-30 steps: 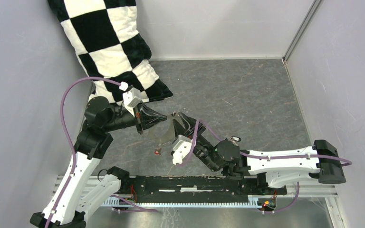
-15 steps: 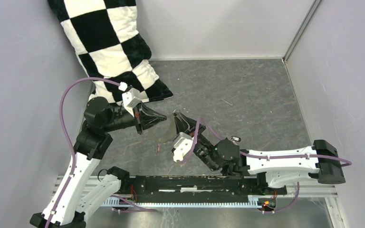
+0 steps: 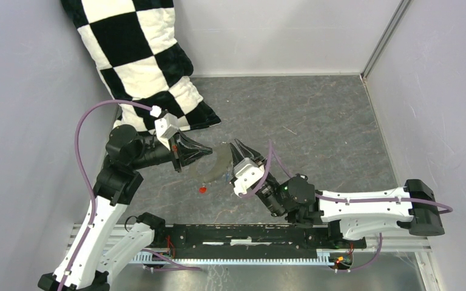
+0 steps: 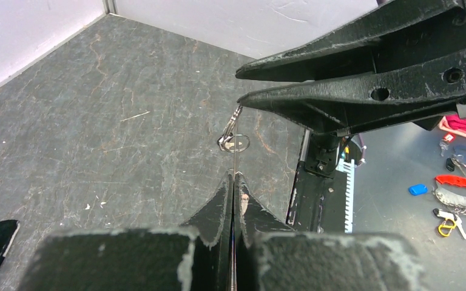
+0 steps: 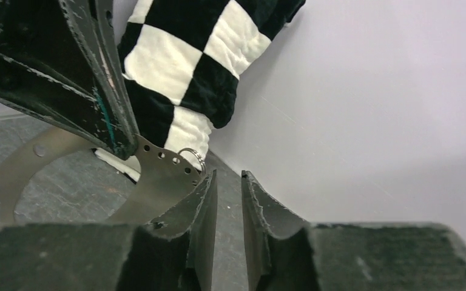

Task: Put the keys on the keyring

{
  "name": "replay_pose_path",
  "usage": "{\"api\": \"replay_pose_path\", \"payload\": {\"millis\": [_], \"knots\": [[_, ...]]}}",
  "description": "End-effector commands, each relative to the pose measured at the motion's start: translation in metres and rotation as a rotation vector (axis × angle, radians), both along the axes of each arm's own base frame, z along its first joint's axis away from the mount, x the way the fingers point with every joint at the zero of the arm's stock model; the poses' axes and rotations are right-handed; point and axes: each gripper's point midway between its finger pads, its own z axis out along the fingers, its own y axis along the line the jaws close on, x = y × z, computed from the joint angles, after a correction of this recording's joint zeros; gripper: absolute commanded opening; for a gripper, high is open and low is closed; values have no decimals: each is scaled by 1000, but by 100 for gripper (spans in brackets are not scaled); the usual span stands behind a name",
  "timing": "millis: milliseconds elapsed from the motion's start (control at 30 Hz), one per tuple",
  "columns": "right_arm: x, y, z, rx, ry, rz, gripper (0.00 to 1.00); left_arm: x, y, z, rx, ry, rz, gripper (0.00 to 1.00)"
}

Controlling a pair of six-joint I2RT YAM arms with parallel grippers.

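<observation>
My left gripper [image 3: 205, 151] is shut on the keyring [image 3: 217, 165], a flat grey metal hoop held above the floor. In the left wrist view the keyring [image 4: 235, 159] is edge-on between the closed jaws. A small split ring [image 4: 231, 138] hangs at its far end. In the right wrist view the keyring [image 5: 158, 173] shows small holes and the split ring [image 5: 193, 156]. My right gripper [image 3: 241, 151] is narrowly open and empty, right beside the hoop's end [image 5: 229, 182]. A red key [image 3: 202, 189] hangs from the hoop. The other keys are not clearly seen.
A black-and-white chequered cushion [image 3: 139, 54] leans in the back left corner, close behind the left arm. Grey walls close in three sides. The metal rail [image 3: 249, 233] runs along the near edge. Small blue [image 4: 418, 189] and red [image 4: 455, 180] items lie beyond the rail.
My right gripper has swung right and turned, drawing a little off the hoop. The left gripper has stayed put with the hoop.
</observation>
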Motion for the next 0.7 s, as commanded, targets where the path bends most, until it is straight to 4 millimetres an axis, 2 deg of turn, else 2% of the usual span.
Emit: {"api": "replay_pose_path", "payload": {"millis": [0,100,133,200,267,400,467,533,667], "knots": [[5,-13,22,122,68,-7,36,-13,-1,20,-41,-53,-45,2],[6,-4,35,115,173,149,54,-25,0,17,4,-148,-110,2],[13,-8,38,137,224,176,58,-30,1,15,21,-185,-138,2],[14,-17,48,156,288,276,66,-35,2,9,48,-198,-166,2],[-1,-19,53,115,300,396,72,-36,3,3,67,-204,-172,2],[-26,-10,41,-31,348,547,72,-38,4,-6,89,-217,-193,2],[-31,-4,36,-59,413,586,70,-41,4,-9,102,-238,-212,2],[-34,2,27,-80,491,628,72,-47,7,-12,125,-292,-242,2],[-54,12,13,-121,635,817,77,-58,15,-24,196,-482,-289,2]]}}
